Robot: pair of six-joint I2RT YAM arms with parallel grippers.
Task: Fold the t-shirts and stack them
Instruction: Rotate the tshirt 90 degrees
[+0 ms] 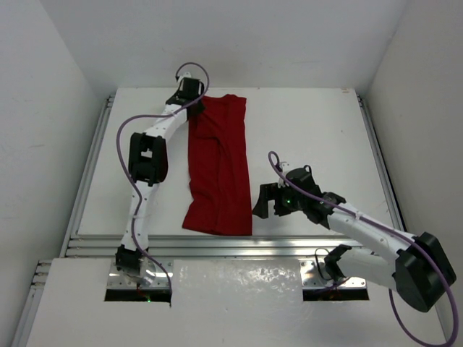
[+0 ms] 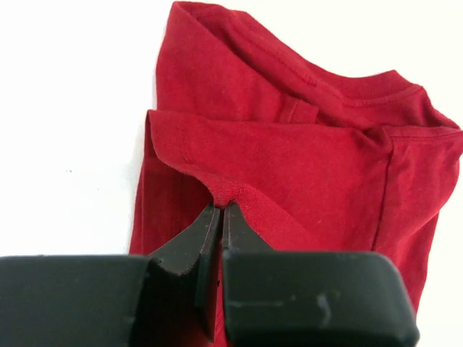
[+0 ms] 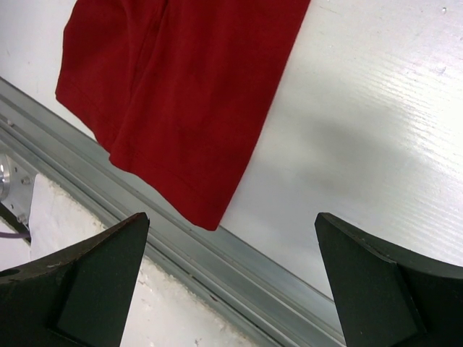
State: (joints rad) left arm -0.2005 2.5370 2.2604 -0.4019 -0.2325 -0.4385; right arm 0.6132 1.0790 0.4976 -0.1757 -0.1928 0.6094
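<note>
Fingers (image 2: 194, 242) of the left gripper (image 2: 221, 208) are pinched tight on a fabric fold near the collar (image 2: 362, 90) of the shirt (image 1: 217, 166), which lies as a long strip on the table (image 1: 311, 130). Right gripper (image 3: 231, 220) spread wide, empty, near the hem (image 1: 217, 230). Advised: carry the collar end low and straight toward the hem, edges aligned.

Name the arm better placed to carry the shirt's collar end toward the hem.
Left. The left end effector pinches the t-shirt near its collar end; the right end effector stands open beside the hem, holding nothing.
</note>
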